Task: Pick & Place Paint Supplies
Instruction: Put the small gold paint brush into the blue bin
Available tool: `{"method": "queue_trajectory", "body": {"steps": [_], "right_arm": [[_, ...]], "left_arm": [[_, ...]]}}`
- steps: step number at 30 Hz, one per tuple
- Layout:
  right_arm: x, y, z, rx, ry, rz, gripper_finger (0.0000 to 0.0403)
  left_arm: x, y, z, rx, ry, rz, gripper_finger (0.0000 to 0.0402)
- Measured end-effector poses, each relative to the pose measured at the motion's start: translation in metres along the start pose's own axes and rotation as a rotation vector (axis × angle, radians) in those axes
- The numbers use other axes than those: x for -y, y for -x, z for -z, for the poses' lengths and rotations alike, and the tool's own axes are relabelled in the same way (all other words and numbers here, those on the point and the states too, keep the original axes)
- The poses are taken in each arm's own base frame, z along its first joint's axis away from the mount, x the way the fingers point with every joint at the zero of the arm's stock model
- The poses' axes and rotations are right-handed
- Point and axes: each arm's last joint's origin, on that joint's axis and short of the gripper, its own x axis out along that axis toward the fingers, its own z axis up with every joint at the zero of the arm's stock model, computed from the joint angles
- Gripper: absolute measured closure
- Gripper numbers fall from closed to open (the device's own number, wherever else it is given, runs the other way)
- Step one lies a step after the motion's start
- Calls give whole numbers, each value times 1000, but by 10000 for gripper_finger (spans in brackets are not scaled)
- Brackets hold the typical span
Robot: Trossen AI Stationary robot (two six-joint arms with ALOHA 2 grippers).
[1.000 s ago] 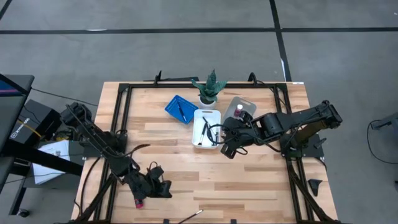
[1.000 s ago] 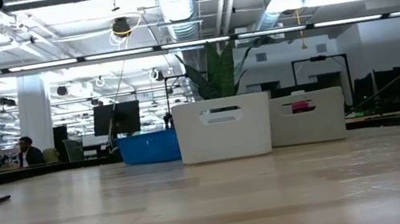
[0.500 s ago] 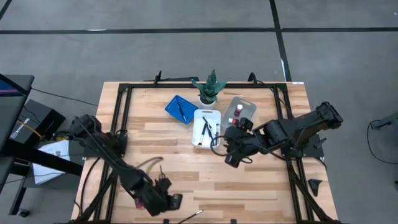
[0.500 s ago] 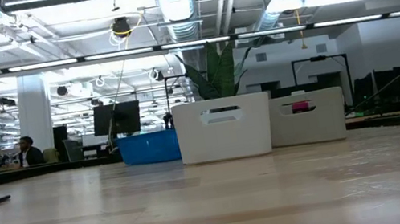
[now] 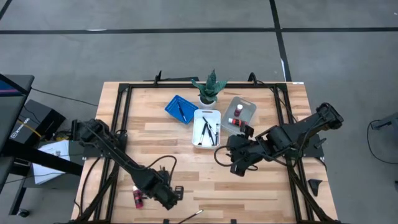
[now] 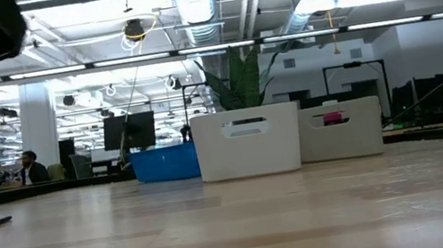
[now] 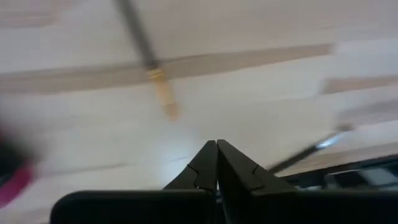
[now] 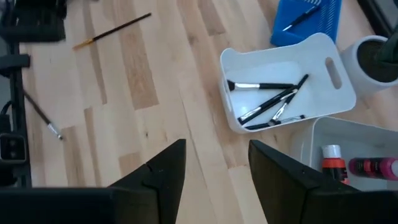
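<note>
The left gripper (image 5: 176, 193) hangs low over the near edge of the counter (image 5: 261, 186), its fingers (image 7: 208, 163) pressed together on nothing. Just ahead of it in the left wrist view lies a paintbrush (image 7: 149, 62) flat on the wood, its dark handle running away from the fingers and its tan tip pointing back toward them. A second thin brush (image 5: 191, 214) lies at the very near edge of the counter, on a slant. A pink bottle (image 5: 136, 198) lies on its side just beside the left arm.

The right gripper (image 5: 236, 168) hovers over the middle of the counter, near the white tray (image 5: 207, 114), its fingers (image 8: 163, 171) apart and empty. Four or so brushes (image 8: 273, 102) lie in that tray, mostly along its long axis. The grey tray (image 5: 246, 104) holds a red bottle (image 8: 333, 158) and a pink one (image 8: 373, 167). The blue tray (image 5: 174, 106) holds one dark brush (image 8: 300, 18) on a slant.
</note>
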Motion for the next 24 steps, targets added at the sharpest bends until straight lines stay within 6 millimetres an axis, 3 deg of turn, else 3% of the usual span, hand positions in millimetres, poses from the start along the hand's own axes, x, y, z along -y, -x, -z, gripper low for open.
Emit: {"method": "queue_trajectory", "body": {"steps": [3,10,16,21,24], "right_arm": [[-4,2,4,-10,20,-10,233],[-9,6,11,-30,59,-12,233],[-13,9,14,-29,67,-20,233],[-14,10,15,-27,59,-22,233],[-15,10,15,-27,60,-22,233]], "left_arm": [[-5,5,-1,-24,-1,-64,400],[-2,6,13,-89,-29,26,387],[-7,5,0,-20,-6,-57,348],[-5,5,-9,8,-6,-84,345],[-9,-6,-11,-5,-10,-83,345]]}}
